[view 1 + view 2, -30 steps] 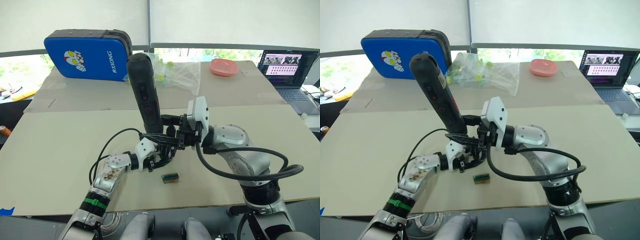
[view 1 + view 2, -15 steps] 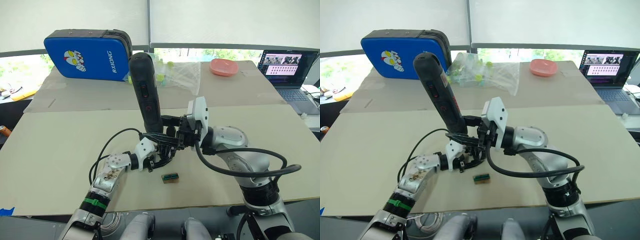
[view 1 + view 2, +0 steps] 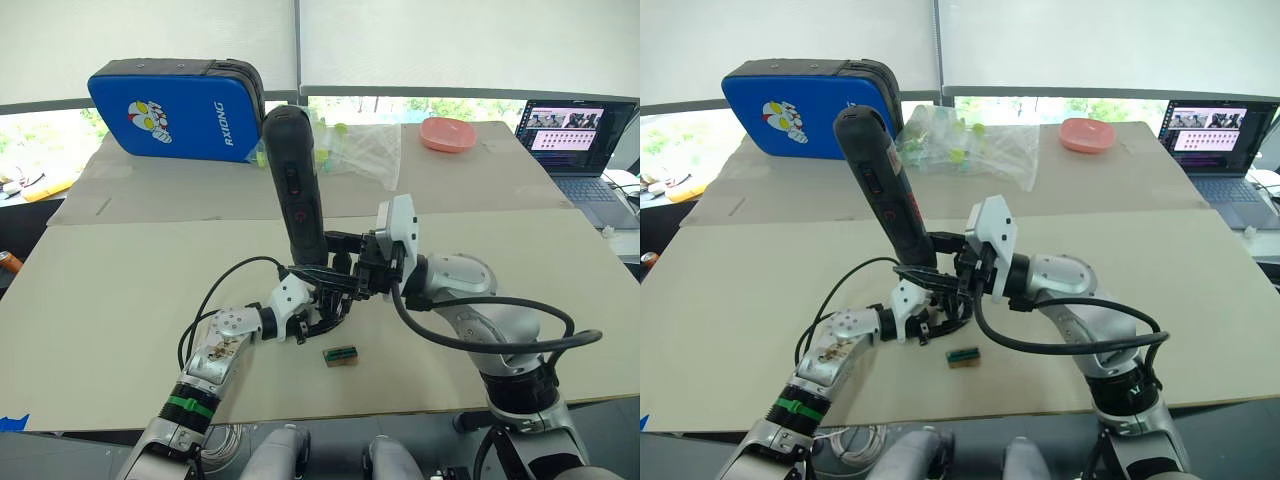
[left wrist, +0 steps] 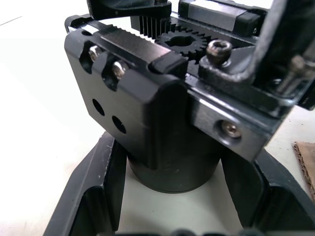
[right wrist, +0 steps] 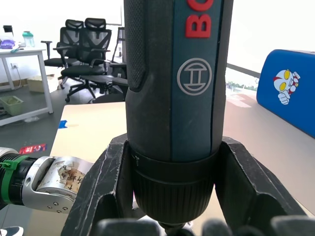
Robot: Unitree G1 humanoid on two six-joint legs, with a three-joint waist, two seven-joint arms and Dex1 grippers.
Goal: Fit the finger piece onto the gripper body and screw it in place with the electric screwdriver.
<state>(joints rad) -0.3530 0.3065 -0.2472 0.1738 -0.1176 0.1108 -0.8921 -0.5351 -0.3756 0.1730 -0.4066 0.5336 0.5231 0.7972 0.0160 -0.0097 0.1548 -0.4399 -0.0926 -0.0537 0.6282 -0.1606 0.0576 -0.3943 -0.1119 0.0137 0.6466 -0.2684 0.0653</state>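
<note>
1. The right gripper (image 3: 335, 262) is closed around the lower barrel of the electric screwdriver (image 3: 297, 180). In the right wrist view its two fingers (image 5: 106, 189) press on either side of the collar just above the bit. The tool rises from this grip, leaning slightly away from the robot and to its left.

2. The left gripper (image 3: 318, 308) is clamped on the gripper body (image 4: 162, 123). The left wrist view shows the round base seated between the two fingers (image 4: 96, 196), which touch it on both sides. Above the base sit the toothed rack, a small gear and several screw heads.

3. The two grippers meet directly, the right one just above the left, so the screwdriver's tip comes down onto the gripper body from above. Whether the bit is seated in a screw head cannot be told, as the contact is hidden.

4. The finger piece cannot be picked out as a loose part. It is probably already fitted on the body, though the crowded black parts make that uncertain.

5. A small green-brown block (image 3: 341, 354) lies on the table (image 3: 120, 300) just on the robot's side of the left gripper, apart from both.

6. Judged from this, the step in hand is the screwing, with fitting seemingly done.

7. The next move calls for keeping the tool in line with the screw, pressing lightly downward, and holding the body steady so it does not twist under the torque.
</note>
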